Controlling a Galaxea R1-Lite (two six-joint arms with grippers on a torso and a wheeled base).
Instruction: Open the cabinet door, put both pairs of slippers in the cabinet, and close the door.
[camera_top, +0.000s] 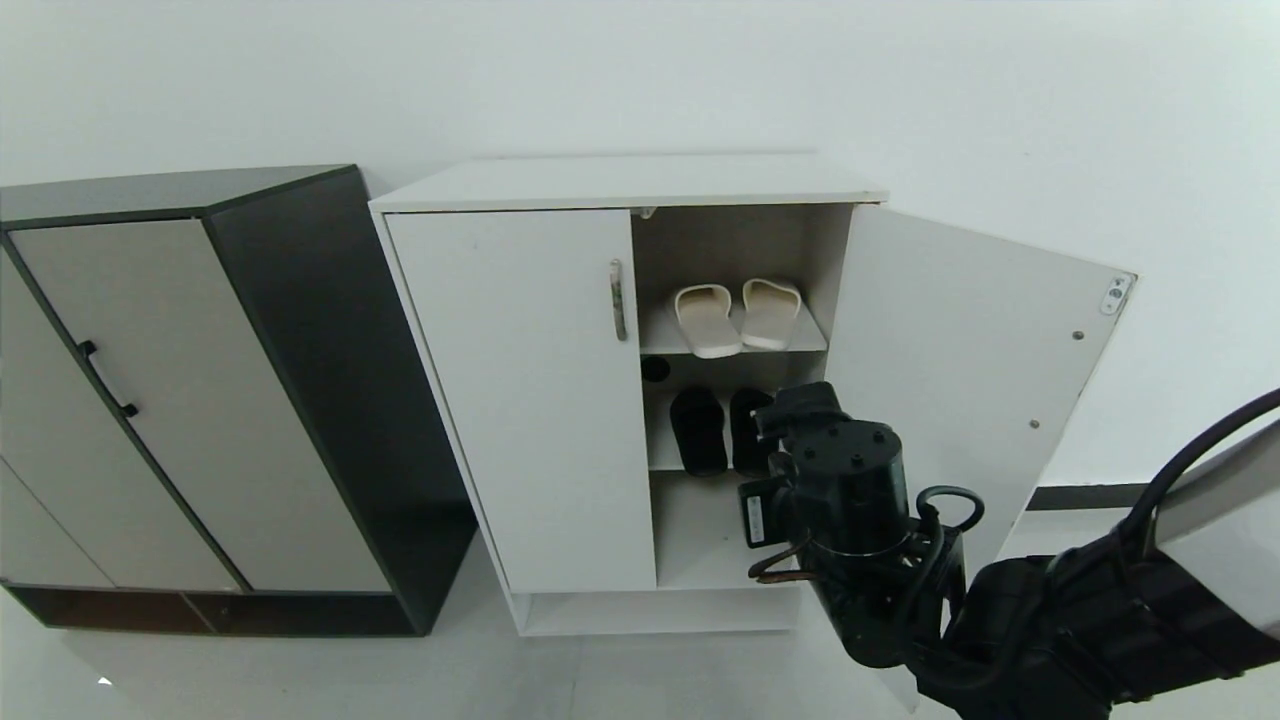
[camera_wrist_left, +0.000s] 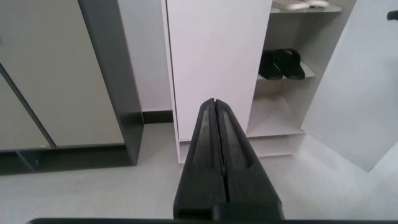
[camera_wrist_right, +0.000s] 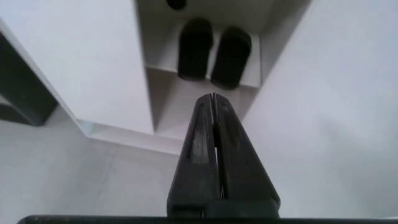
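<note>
The white cabinet (camera_top: 520, 400) has its right door (camera_top: 960, 350) swung open and its left door shut. A pair of white slippers (camera_top: 737, 316) lies on the upper shelf. A pair of black slippers (camera_top: 700, 430) (camera_wrist_right: 212, 53) (camera_wrist_left: 283, 63) lies on the middle shelf. My right gripper (camera_wrist_right: 214, 102) is shut and empty, held in front of the open compartment just below the black slippers and beside the open door (camera_wrist_right: 336, 106). My left gripper (camera_wrist_left: 214, 106) is shut and empty, back from the cabinet's shut left door (camera_wrist_left: 211, 56), low over the floor.
A dark cabinet (camera_top: 200, 390) with grey doors stands to the white cabinet's left, with a gap between them. The white cabinet's bottom shelf (camera_top: 700, 535) is bare. The white wall rises behind, and pale floor (camera_top: 300, 680) spreads in front.
</note>
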